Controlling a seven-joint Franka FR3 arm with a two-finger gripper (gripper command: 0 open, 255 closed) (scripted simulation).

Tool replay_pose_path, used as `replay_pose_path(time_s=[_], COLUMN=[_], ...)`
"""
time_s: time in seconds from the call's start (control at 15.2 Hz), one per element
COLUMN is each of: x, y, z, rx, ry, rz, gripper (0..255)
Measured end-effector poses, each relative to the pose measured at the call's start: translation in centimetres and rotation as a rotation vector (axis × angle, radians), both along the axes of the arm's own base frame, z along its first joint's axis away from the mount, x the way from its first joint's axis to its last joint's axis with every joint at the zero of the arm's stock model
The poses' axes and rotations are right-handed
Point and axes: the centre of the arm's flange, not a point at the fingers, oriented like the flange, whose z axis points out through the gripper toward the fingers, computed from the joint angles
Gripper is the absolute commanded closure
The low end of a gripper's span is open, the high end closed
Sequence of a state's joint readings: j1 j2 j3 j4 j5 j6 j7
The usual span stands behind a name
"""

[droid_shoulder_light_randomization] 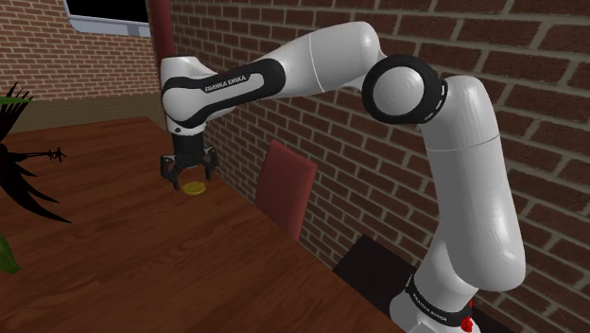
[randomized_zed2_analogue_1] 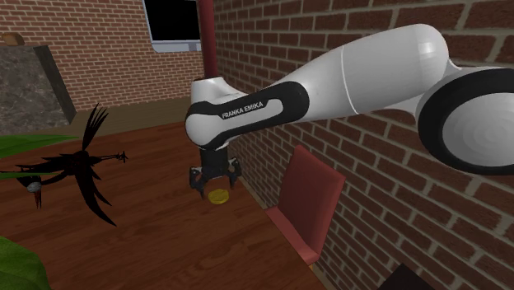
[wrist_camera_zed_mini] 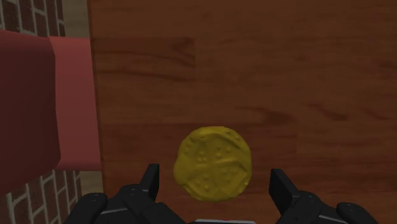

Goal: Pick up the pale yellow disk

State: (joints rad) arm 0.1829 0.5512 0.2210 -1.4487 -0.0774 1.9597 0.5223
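A small yellow disk (wrist_camera_zed_mini: 213, 163) with a bumpy top lies flat on the brown wooden table (wrist_camera_zed_mini: 267, 70). In the shoulder view the disk (droid_shoulder_light_randomization: 196, 189) rests near the table's edge by the brick wall. My black gripper (droid_shoulder_light_randomization: 188, 177) hangs just above it, pointing down. Its two fingers stand apart, one on each side of the disk, and nothing is between them. From the second exterior view the disk (randomized_zed2_analogue_1: 218, 196) sits right under the gripper (randomized_zed2_analogue_1: 215, 182). Seen from the wrist, the gripper (wrist_camera_zed_mini: 216, 181) straddles the near part of the disk without touching it.
A red chair (droid_shoulder_light_randomization: 285, 184) stands between the table and the brick wall (droid_shoulder_light_randomization: 312, 132), close to the disk. A dark spiky bird-like ornament (randomized_zed2_analogue_1: 78, 169) stands further out on the table. Green leaves (randomized_zed2_analogue_1: 21, 264) show at the near corner.
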Motion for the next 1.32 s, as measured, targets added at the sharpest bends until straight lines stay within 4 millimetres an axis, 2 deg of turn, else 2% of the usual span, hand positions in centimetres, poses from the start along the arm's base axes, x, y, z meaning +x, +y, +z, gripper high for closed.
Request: replay_pose_path(time_s=[0.07,0.13,0.79,1.32], x=[0.0,0.0,-0.1,-0.1], y=[-0.1,-0.1,0.0,0.0], z=[-0.5,-0.7,-0.8,2.8], rx=[0.000,0.000,0.001,0.000], ry=[0.000,0.000,-0.002,-0.001], rz=[0.000,0.000,0.000,0.000], gripper=[0,255,255,255])
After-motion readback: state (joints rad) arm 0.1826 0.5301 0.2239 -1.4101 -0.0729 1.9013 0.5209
